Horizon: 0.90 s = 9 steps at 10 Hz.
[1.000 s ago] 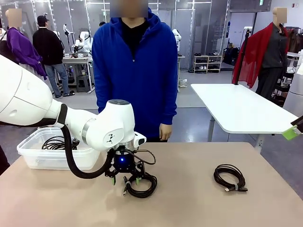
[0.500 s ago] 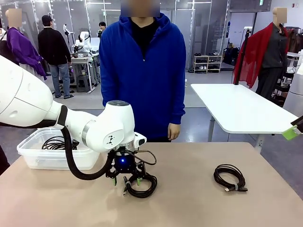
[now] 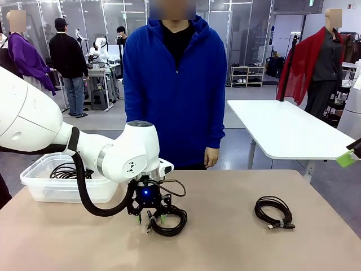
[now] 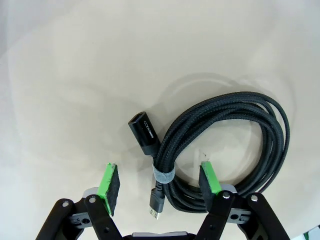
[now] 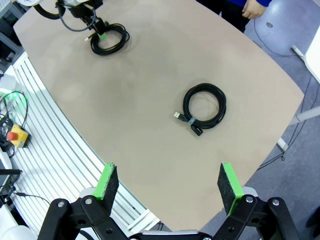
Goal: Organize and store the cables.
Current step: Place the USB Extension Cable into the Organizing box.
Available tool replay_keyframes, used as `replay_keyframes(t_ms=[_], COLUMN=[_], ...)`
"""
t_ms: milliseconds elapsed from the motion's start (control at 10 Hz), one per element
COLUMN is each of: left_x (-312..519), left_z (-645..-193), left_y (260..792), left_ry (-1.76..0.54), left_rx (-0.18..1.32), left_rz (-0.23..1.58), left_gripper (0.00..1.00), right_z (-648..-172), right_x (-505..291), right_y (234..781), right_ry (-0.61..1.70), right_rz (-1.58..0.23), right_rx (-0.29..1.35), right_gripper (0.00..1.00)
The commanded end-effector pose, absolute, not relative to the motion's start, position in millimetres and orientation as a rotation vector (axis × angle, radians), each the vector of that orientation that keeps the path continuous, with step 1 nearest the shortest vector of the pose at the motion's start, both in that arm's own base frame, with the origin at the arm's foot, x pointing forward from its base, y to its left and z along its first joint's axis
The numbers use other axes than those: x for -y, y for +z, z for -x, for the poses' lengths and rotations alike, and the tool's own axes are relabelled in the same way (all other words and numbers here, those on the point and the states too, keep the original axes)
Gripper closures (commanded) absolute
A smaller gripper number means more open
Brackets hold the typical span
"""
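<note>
A coiled black cable lies on the tan table just left of centre, bound by a grey tie with two slim connectors beside it. My left gripper points down over it, its green pads straddling the tied section with a gap on each side, still open. A second coiled cable rests on the right of the table. My right gripper hangs high above the table, open and holding nothing. The right wrist view catches the first cable far off.
A clear plastic bin with black cables inside stands at the table's left. A person in a blue hoodie stands at the far edge, hands down. A white table sits behind on the right.
My left gripper's fingers have drawn closer together around the tied section of the coil. The person has shifted a little to the right. The right arm has not moved.
</note>
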<state>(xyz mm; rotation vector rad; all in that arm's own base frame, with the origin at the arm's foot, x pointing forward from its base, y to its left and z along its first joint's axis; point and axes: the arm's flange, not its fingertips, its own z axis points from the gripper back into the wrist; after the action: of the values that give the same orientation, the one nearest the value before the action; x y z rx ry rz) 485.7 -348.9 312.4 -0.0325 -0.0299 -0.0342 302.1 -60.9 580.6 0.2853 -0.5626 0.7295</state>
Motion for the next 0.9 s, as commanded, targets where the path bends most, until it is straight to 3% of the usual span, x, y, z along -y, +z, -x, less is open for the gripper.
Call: replay_keyframes(t_ms=[0, 100, 200, 300, 400, 500, 800], left_x=[347.2, 347.7, 347.4, 347.6, 348.3, 348.7, 349.8], left_z=[-483.9, -483.9, -483.9, -484.0, -484.3, -484.1, -484.6], left_y=[309.2, 309.9, 310.8, 310.9, 311.6, 312.6, 313.7], left_ry=[-0.024, -0.024, -0.023, -0.020, -0.019, -0.019, -0.020], left_rx=[0.033, 0.033, 0.034, 0.033, 0.032, 0.035, 0.044], left_rz=[0.059, 0.055, 0.055, 0.051, 0.049, 0.048, 0.052], left_gripper=[0.39, 0.56, 0.59, 0.76, 0.79, 0.95, 1.00], right_z=[-301.8, -301.8, -301.8, -301.8, -301.8, -301.8, -301.8], right_x=[59.4, 59.4, 59.4, 59.4, 59.4, 59.4, 59.4], right_y=[580.9, 580.9, 580.9, 580.9, 580.9, 580.9, 580.9], right_ry=[0.724, 0.724, 0.724, 0.724, 0.724, 0.724, 0.724], right_rz=[-0.299, -0.299, -0.299, -0.299, -0.299, -0.299, -0.299], right_rx=[0.569, 0.569, 0.569, 0.569, 0.569, 0.569, 0.569], right_gripper=[0.00, 0.00, 0.00, 0.00, 0.00, 0.00, 0.00])
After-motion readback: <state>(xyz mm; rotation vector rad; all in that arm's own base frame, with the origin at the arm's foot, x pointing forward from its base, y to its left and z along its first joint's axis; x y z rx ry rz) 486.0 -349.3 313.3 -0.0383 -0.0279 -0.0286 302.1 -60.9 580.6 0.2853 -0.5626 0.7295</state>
